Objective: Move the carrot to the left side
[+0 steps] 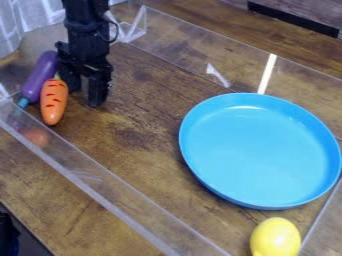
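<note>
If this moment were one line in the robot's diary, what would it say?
gripper: open, pointing down, holding nothing | carrot: on table just left of gripper, beside eggplant | blue plate: empty | lemon: near edge
</note>
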`<move>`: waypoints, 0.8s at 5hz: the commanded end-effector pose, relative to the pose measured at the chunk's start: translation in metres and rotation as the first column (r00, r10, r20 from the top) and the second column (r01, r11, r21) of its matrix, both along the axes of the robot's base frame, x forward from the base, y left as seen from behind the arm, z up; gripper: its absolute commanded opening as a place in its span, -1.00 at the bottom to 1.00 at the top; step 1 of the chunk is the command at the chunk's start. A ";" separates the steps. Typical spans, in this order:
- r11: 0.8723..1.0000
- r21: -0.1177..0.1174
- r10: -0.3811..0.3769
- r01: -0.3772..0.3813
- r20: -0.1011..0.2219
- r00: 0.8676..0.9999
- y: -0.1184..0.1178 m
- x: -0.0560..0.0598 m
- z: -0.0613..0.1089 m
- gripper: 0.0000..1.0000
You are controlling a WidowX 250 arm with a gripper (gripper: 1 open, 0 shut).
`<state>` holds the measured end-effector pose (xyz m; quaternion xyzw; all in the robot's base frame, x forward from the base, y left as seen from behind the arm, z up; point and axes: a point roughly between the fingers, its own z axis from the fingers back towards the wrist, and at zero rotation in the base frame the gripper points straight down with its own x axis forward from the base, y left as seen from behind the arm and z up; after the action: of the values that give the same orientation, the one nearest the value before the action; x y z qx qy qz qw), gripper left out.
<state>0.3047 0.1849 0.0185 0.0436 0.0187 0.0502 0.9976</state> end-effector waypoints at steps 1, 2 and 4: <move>0.997 0.012 0.075 -0.075 0.010 0.997 0.017 -0.011 0.003 1.00; 0.994 0.018 0.104 -0.104 0.013 0.995 0.019 -0.013 0.004 1.00; 0.987 0.023 0.162 -0.162 0.019 0.987 0.019 -0.020 0.006 1.00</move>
<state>0.2955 0.1891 0.0192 0.0468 0.0163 0.1066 0.9931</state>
